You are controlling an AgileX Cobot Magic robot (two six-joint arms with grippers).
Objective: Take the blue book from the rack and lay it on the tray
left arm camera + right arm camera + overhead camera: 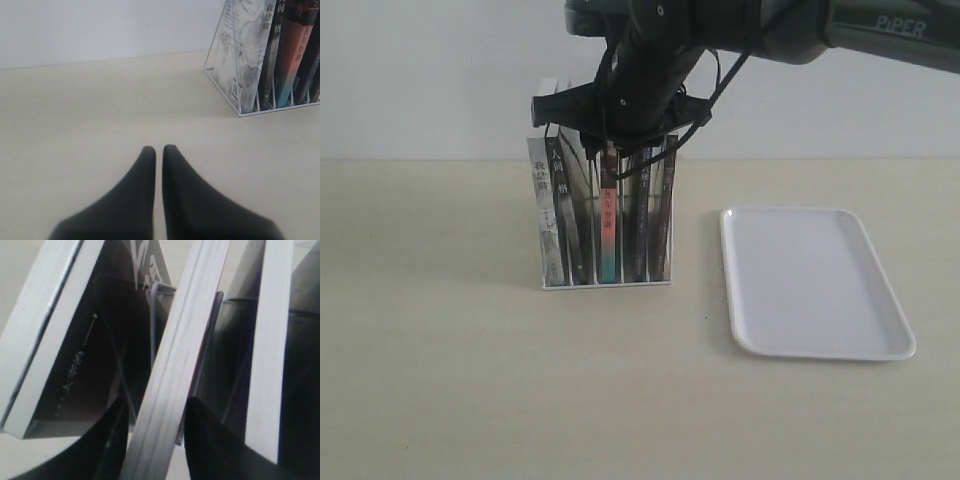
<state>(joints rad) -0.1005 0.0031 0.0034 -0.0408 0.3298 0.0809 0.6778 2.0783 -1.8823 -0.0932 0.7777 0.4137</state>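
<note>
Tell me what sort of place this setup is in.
Probably a staged lab test bench, not a lived-in room: a plain beige tabletop against a blank white wall, with a small white wire book rack and a flat white rectangular plastic tray laid out.

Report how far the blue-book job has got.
Done: the right gripper is at the rack, fingers either side of one book at its page edge. In hand: the grip. The jaws look open, not clamped, and I cannot tell whether it is the right title. Left: lift it out and lay it on the tray, which holds nothing.
</note>
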